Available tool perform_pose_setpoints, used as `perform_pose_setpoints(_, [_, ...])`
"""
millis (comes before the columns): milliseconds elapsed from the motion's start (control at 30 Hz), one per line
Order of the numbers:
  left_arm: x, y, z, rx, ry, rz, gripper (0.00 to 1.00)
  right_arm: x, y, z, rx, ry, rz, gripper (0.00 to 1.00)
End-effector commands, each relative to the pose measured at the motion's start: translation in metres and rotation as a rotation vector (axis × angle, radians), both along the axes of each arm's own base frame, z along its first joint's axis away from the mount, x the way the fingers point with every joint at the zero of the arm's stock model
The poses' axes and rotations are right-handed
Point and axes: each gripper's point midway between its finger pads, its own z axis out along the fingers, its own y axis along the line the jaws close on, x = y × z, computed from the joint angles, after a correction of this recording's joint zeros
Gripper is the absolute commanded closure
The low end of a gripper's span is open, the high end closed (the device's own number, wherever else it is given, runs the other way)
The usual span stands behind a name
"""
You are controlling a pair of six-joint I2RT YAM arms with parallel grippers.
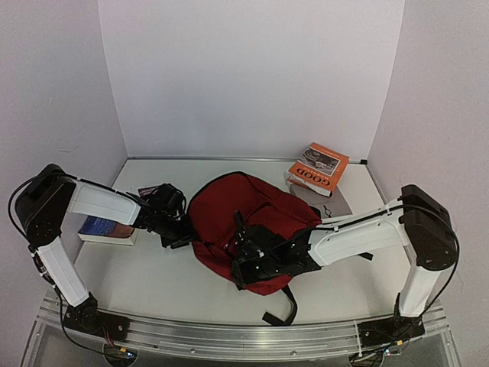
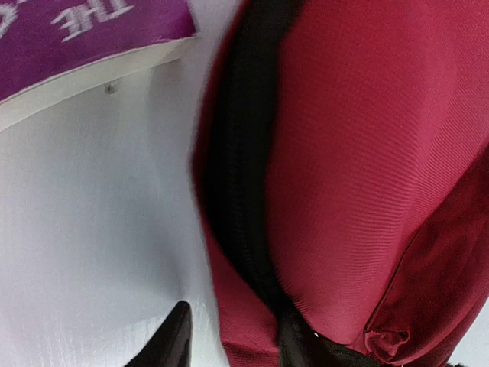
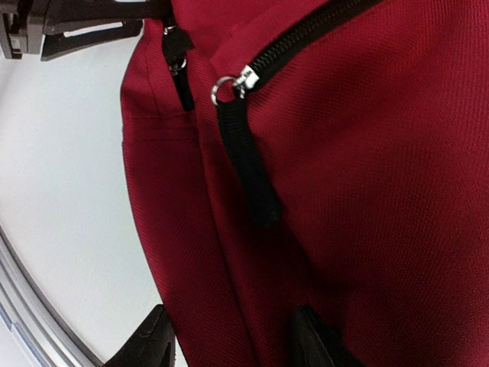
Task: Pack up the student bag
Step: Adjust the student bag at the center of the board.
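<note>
Jaws of the right gripper (image 3: pixel 229 325) stand partly apart astride the near edge of the student bag (image 1: pixel 244 206). One finger sits against the outer border of the fabric and the other on the red cloth, and I cannot tell whether they pinch it. Those of the left gripper (image 2: pixel 233 332) are parted at the bag's left edge, where a strip of white table (image 1: pixel 153 283) shows between the visible finger and the cloth, so nothing is clamped there. Nearest the arm bases, a black strap (image 1: pixel 284 306) trails from the bag's near end toward the table's front edge. The bag itself lies flat in the middle of the table between the two arms. In the right wrist view, a black zipper pull (image 3: pixel 248 168) hangs from a silver ring across the cloth, and a second one (image 3: pixel 69 27) sits by the bag's corner. To the left, a blue-and-white book (image 1: pixel 107 228) lies under the left arm. A purple book (image 2: pixel 76 38) lies just beyond it, apart from the bag. Farthest back on the right, an orange book (image 1: pixel 317 167) lies partly over a grey flat item (image 1: pixel 332 202), just beside the bag's far right edge.
</note>
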Motion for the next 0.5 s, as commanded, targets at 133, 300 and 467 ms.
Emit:
perform_pose_setpoints(133, [-0.002, -0.023, 0.007, -0.160, 0.010, -0.003, 0.97, 0.009, -0.032, -0.006, -0.065, -0.049, -0.107, 0.53])
perform_pose_setpoints(300, [-0.039, -0.045, 0.000, -0.184, 0.044, -0.068, 1.00, 0.026, -0.057, 0.007, -0.082, -0.080, -0.175, 0.53])
perform_pose_setpoints(467, [-0.062, -0.041, -0.002, -0.060, 0.052, -0.091, 0.94, 0.042, -0.076, 0.024, -0.060, -0.100, -0.228, 0.52])
